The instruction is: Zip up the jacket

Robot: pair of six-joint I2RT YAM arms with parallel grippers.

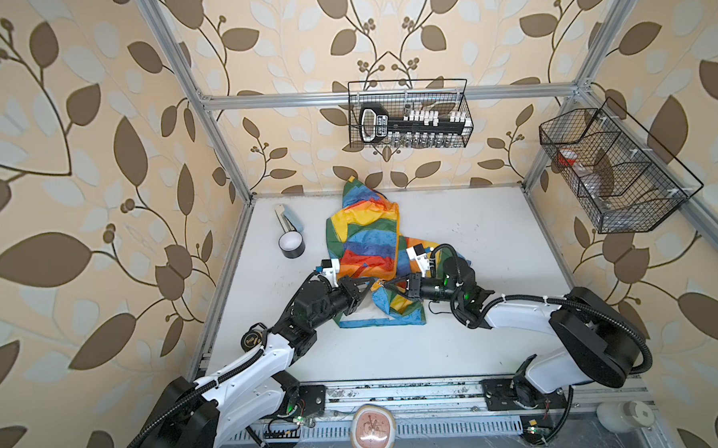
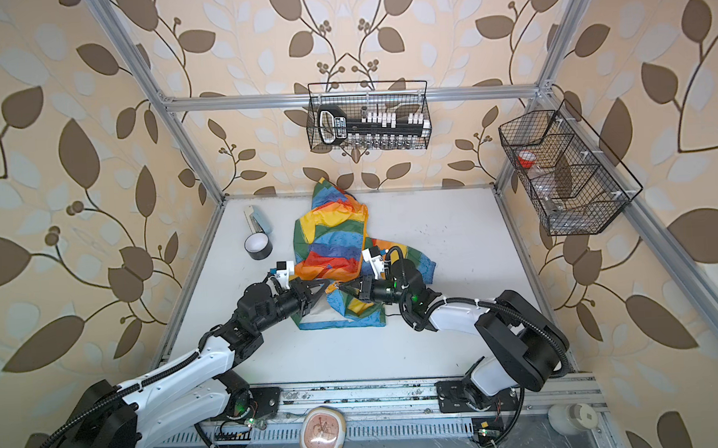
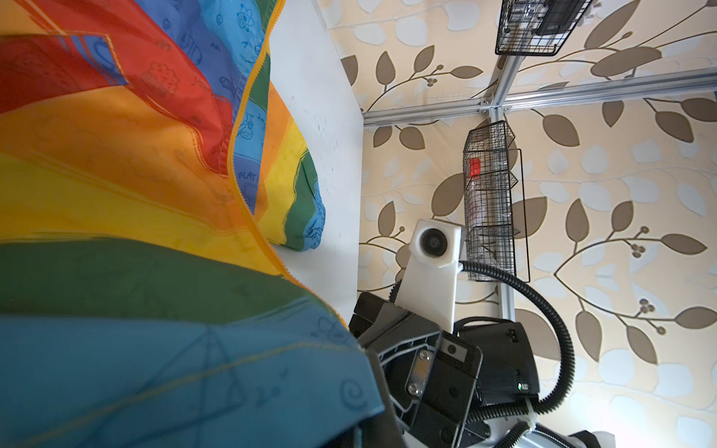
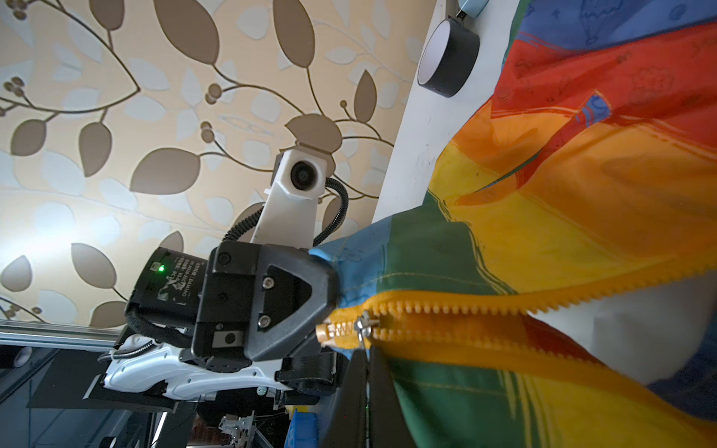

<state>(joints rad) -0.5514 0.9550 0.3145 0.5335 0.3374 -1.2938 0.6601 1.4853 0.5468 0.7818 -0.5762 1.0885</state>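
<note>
The left gripper [image 1: 370,282], jaws clenched, grips the thin rainbow jacket [image 1: 364,237] hem at the toothed zipper [image 4: 446,310] base, while the right gripper [image 1: 385,284], jaws pinched, holds the metal pull [image 4: 363,326].

Robot laboratory test cell. A white surface [image 1: 453,237] is boxed in by an aluminium frame [image 1: 385,95], and the panels around it carry leaf-patterned wallpaper [image 1: 76,162]. Two robot arms, the left arm [image 1: 247,365] and the right arm [image 1: 515,312], are bolted to a metal rail [image 1: 398,392] along the front edge of the surface. A bare circuit board [image 1: 535,430] and a slotted cable duct [image 1: 337,433] lie just in front of that rail. Two wire baskets hang from the frame: the back basket [image 1: 405,81] above the far edge of the surface, the side basket [image 1: 636,217] above its right edge.
</note>
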